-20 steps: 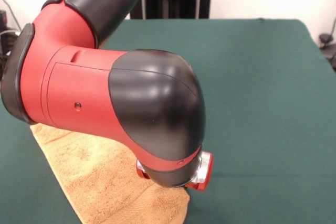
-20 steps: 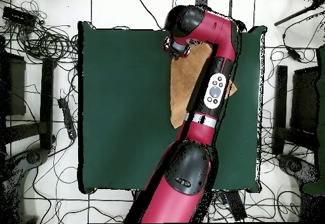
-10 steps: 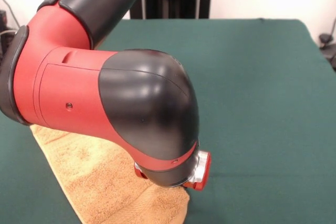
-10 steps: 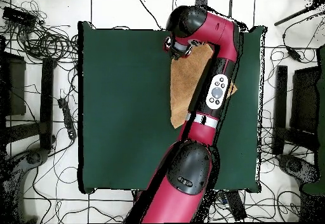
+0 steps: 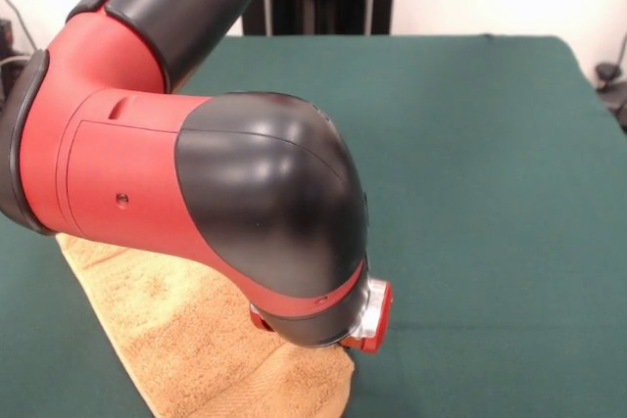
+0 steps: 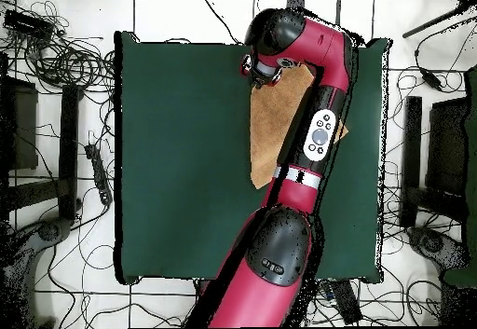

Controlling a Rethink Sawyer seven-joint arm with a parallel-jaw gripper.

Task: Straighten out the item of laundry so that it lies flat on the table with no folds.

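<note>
Low over the towel [image 5: 186,340], the hand [image 5: 318,325], on green table [image 5: 470,144].

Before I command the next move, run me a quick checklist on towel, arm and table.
1. Towel on the table: ok, near one long edge.
2. Towel flat, no folds: cannot tell; the arm covers much of it, and the outline looks angular, not square.
3. Gripper over a towel corner: ok, at the corner far from the base.
4. Jaws open or shut: cannot tell, hidden under the wrist in both views.
5. Contact with towel: cannot tell.
6. Room to pull: ok, wide bare felt beside the towel.
</note>
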